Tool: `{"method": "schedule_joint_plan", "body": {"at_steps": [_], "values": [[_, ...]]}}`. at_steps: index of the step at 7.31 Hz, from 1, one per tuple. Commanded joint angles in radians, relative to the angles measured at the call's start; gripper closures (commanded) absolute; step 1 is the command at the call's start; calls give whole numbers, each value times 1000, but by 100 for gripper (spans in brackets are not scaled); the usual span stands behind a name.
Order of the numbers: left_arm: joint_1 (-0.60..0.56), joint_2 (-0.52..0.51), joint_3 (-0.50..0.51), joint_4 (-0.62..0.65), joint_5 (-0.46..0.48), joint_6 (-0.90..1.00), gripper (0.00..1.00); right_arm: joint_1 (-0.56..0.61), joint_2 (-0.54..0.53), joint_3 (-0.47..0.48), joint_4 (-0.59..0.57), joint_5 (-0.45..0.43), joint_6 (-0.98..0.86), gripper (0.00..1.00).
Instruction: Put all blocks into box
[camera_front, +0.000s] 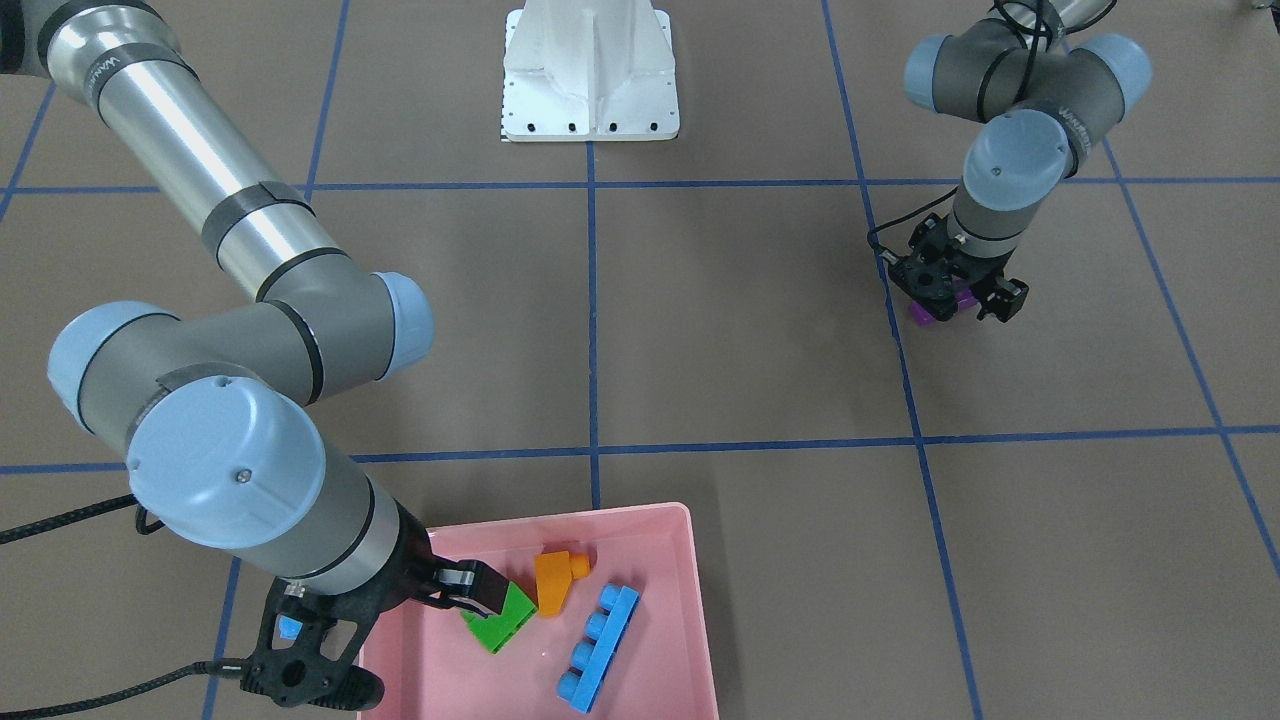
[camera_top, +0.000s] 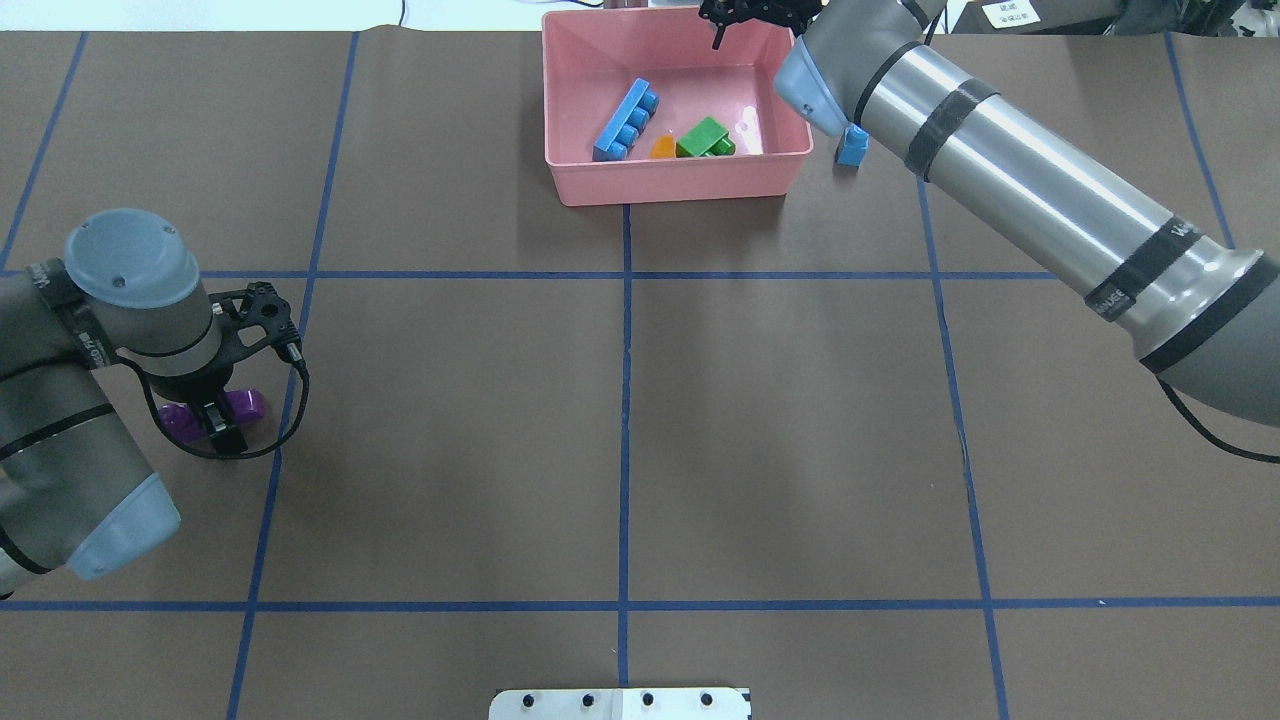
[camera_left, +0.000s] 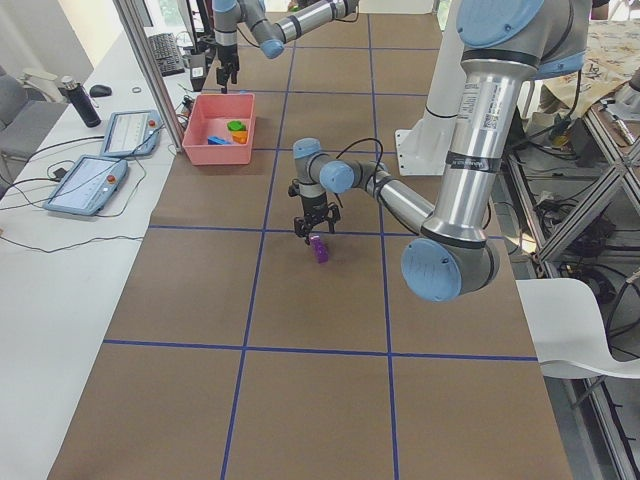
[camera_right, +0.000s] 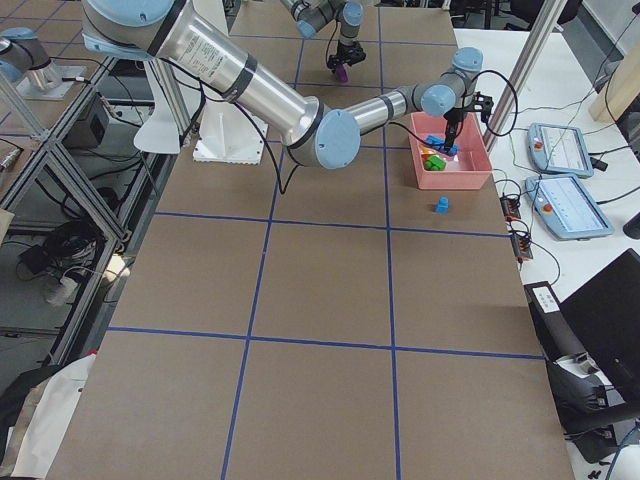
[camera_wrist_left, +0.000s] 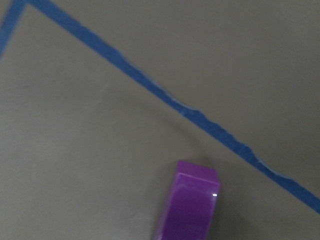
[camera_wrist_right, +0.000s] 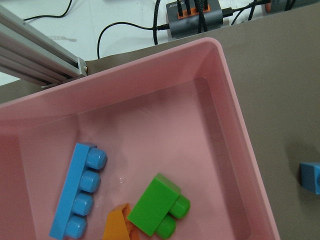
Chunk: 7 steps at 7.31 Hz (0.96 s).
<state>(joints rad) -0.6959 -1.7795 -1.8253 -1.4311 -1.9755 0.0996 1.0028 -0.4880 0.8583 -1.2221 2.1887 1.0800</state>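
Note:
The pink box (camera_top: 680, 185) stands at the table's far middle. In it lie the long light-blue block (camera_top: 626, 120), the orange block (camera_top: 663, 148) and the green block (camera_top: 705, 138). My right gripper (camera_front: 478, 590) hovers open and empty over the box, beside the green block (camera_front: 500, 620). The small blue block (camera_top: 851, 147) sits on the table just outside the box's right wall, also in the right wrist view (camera_wrist_right: 311, 177). My left gripper (camera_front: 955, 295) is open, low over the purple sloped block (camera_top: 245, 405), a finger on either side. The block rests on the table (camera_wrist_left: 190, 205).
The white robot base (camera_front: 590, 75) stands at the table's near edge by the robot. Blue tape lines (camera_top: 625, 400) grid the brown table. Tablets (camera_left: 130, 130) and cables lie on the side bench beyond the box.

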Motion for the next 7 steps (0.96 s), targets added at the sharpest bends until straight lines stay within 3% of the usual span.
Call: {"method": "schedule_joint_plan", "body": {"at_steps": [1, 7], "values": [[18, -3, 4, 0, 0, 34, 10, 13, -12, -1, -1, 2, -31, 0], [-39, -5, -23, 5, 78, 163, 13, 17, -57, 31, 6, 0, -35, 0]]}}
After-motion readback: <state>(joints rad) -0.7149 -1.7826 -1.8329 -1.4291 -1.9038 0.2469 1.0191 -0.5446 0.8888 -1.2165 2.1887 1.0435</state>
